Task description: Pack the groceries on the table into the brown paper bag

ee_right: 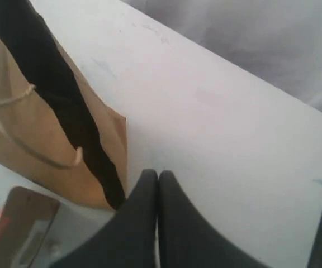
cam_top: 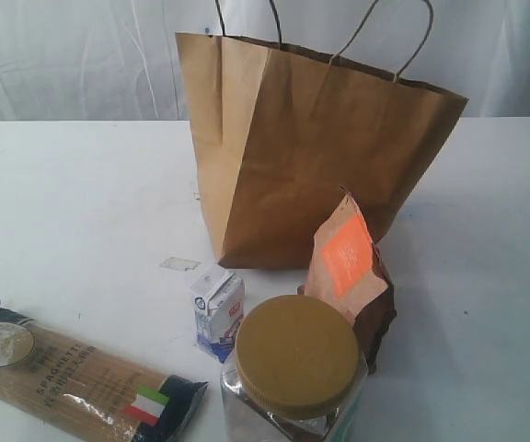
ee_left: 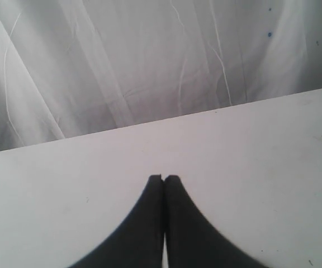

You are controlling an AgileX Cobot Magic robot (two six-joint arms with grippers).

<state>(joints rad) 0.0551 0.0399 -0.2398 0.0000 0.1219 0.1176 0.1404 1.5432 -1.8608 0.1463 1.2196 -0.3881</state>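
Nearest the exterior camera stands the clear jar with mustard lid (cam_top: 294,368). The spaghetti pack (cam_top: 72,373) lies flat to its left, and the small white-blue carton (cam_top: 219,313) stands upright just behind. The brown-orange pouch (cam_top: 346,276) stands beside the jar, close in front of the brown paper bag (cam_top: 311,157), which stands open farther back on the table (cam_top: 81,203).

All four items sit outside the bag, so you are likely choosing a first pick. Your left gripper (ee_left: 164,178) hangs over bare tabletop with its jaws almost shut. Your right gripper (ee_right: 158,175), closed and empty, is near the bag's mouth with the pouch in its view.

Spread the jaws before you descend. Take the pouch by its folded top, lift it above the rim, and lower it straight in between the cord handles. The bag looks light and could tip if you nudge it.
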